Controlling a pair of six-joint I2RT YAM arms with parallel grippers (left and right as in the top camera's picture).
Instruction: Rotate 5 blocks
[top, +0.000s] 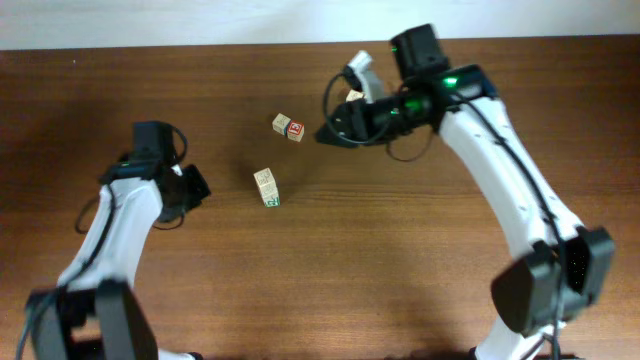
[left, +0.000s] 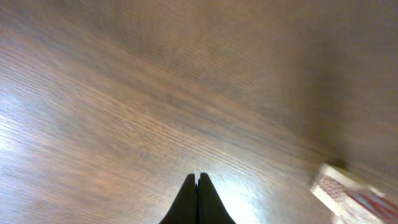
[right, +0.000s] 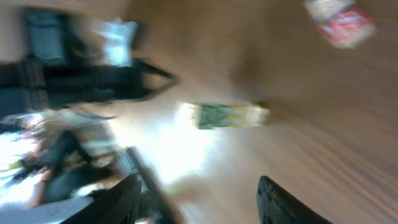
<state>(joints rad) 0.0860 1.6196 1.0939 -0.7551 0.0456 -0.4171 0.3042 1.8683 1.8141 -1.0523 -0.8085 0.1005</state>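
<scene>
Left gripper (left: 198, 190) pinched closed; right gripper (right: 199, 202) spread, empty.
Right wrist shows block row (right: 224, 116) lengthwise, blurred; overhead foreshortens it, between both arms.

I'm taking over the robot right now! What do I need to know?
The left gripper is shut and holds nothing, off to the left of the blocks.
The right gripper is open and empty, close beside the plain-and-red pair.
The block line stands upright between the two grippers, green marks showing, and nothing touches it.
Done: these views do not show whether it has been turned.
Left: probably bring a gripper to the block line and rotate it.
</scene>
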